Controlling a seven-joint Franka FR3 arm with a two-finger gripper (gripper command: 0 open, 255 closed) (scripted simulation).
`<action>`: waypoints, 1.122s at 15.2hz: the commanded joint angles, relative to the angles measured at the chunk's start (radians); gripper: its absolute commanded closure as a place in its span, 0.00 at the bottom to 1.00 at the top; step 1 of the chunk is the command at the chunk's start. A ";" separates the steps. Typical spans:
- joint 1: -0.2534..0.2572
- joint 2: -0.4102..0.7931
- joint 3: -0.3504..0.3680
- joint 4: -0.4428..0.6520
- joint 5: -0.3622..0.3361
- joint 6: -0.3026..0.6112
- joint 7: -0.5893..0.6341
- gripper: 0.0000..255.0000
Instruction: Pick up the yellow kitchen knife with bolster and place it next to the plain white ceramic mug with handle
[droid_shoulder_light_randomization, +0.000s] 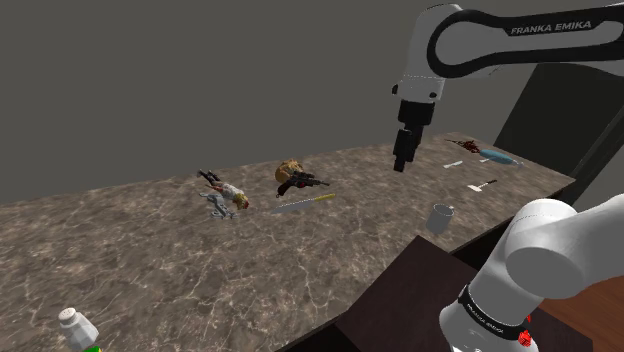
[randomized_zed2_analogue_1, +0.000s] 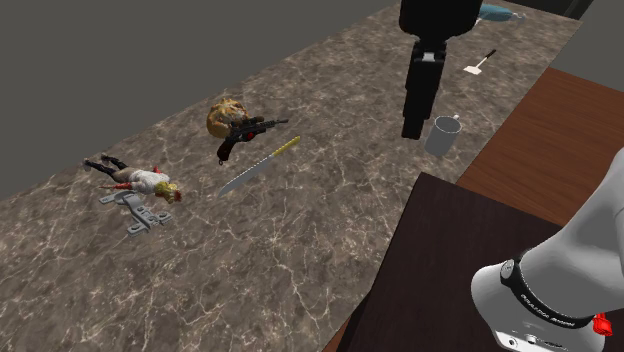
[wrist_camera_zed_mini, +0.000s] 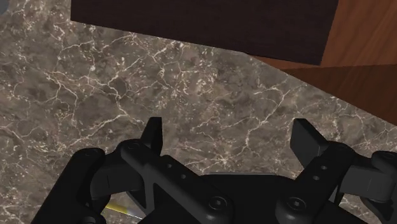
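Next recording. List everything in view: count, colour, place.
Knife: one, yellow handle, grey blade, lying mid-counter.
Mug: one, pale grey, upright near the stand.
Doll: one, multicoloured, lying apart from the knife.
Brown round thing: one, beyond the knife.
Black toy gun: one, against the brown round thing.
White tools: at least two, counter's far end.
Blue thing: one, far corner.
Bottle: one, white cap, shoulder view's lower left.
Counter: one, brown marble.
Stand: one, dark box.
Arm: one, white.
Gripper: one, black, open, above the counter.

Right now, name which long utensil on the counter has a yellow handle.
The long knife mid-counter, silver blade. The small utensil near the mug is white with a dark handle; the far utensil is blue.
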 joint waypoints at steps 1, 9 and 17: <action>0.005 0.041 -0.031 -0.022 -0.024 0.074 -0.078 0.00; 0.032 0.274 -0.152 -0.038 -0.074 0.363 -0.373 0.00; 0.076 0.587 -0.237 0.059 -0.010 0.611 -0.692 0.00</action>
